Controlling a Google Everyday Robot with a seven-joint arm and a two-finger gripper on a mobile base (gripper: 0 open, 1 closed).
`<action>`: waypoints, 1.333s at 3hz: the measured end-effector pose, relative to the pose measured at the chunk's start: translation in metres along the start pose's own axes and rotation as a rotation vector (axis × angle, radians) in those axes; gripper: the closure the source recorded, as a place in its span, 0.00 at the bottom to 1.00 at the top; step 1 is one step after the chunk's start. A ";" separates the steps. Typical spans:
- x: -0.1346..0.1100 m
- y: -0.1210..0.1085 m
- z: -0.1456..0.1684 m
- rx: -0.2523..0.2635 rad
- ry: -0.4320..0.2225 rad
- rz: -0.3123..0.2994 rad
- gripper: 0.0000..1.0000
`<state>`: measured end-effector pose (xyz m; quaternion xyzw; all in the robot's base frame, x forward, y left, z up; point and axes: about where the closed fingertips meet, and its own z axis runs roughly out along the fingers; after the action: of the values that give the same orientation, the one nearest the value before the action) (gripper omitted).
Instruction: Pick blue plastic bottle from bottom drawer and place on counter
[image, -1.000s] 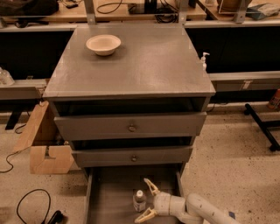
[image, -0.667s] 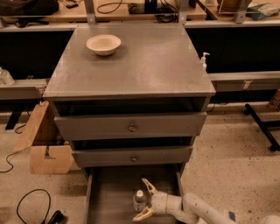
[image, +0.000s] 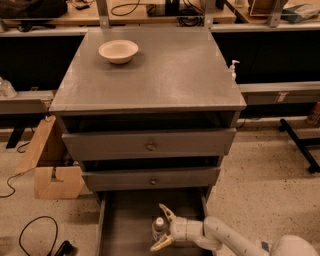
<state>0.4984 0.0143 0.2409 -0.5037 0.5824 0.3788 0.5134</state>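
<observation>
The blue plastic bottle, clear with a white cap, stands upright on the floor of the bottom drawer, which is pulled out at the foot of the cabinet. My gripper reaches in from the lower right on its white arm. Its two cream fingers are spread open, one behind the bottle and one in front of it, with a gap on each side. The counter is the grey cabinet top above.
A cream bowl sits on the counter's far left. Two drawers with round knobs lie above the bottom one. A small white pump bottle stands at the right edge. Cardboard and cables lie on the floor to the left.
My gripper has slid slightly left, so its open fingers now reach further around the bottle. The bottle has not moved.
</observation>
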 end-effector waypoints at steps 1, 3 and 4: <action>0.013 0.000 0.007 -0.028 0.008 0.014 0.25; -0.005 0.004 -0.003 -0.052 -0.023 0.043 0.71; -0.057 0.013 -0.038 -0.050 -0.067 0.087 0.95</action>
<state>0.4756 -0.0077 0.3031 -0.4775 0.5766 0.4319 0.5031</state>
